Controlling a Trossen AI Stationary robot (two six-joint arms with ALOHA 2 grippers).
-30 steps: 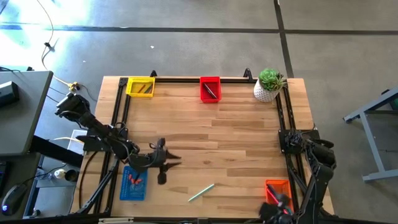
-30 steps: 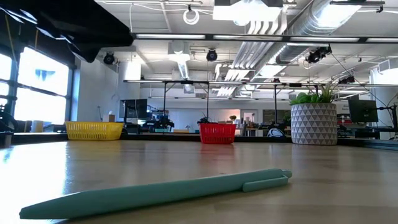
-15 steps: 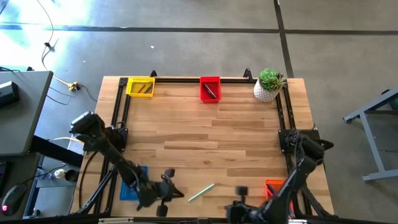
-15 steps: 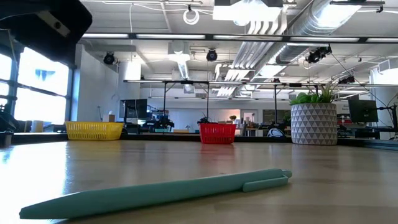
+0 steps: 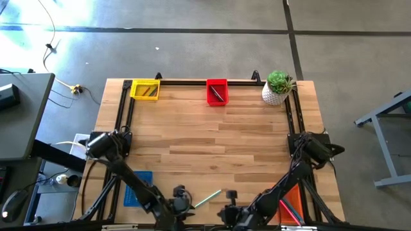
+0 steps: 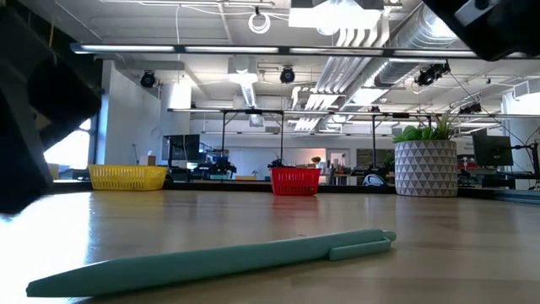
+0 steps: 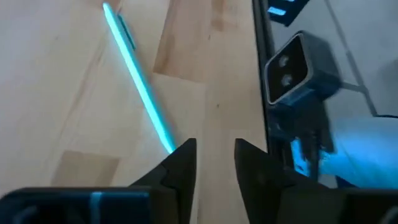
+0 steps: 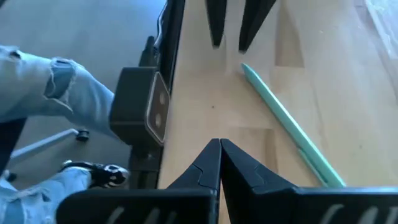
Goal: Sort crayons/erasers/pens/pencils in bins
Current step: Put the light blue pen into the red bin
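Observation:
A teal pen (image 5: pixel 207 198) lies flat on the wooden table near its near edge. My left gripper (image 7: pixel 212 149) hovers open just off the pen's left end (image 7: pixel 169 142), its fingers on either side of the pen's line and short of it. From the right, my right gripper (image 8: pixel 219 144) comes in shut, with the pen (image 8: pixel 286 124) passing beside its tip. At the far edge stand the yellow bin (image 5: pixel 144 89) and the red bin (image 5: pixel 217 92). The blue bin (image 5: pixel 138 188) sits near left. The orange bin (image 5: pixel 294 200) sits near right, partly under my right arm.
A white plant pot (image 5: pixel 277 88) stands at the far right corner. A black frame rail (image 5: pixel 192 82) runs round the table. A small camera block (image 8: pixel 140 106) sits at the near edge, and a person's leg and shoe (image 8: pixel 43 87) show beyond it.
Both arms have swung down and in on the pen. My left gripper has come from beside the blue bin, my right from over the orange bin toward the table's left. The pen has not moved.

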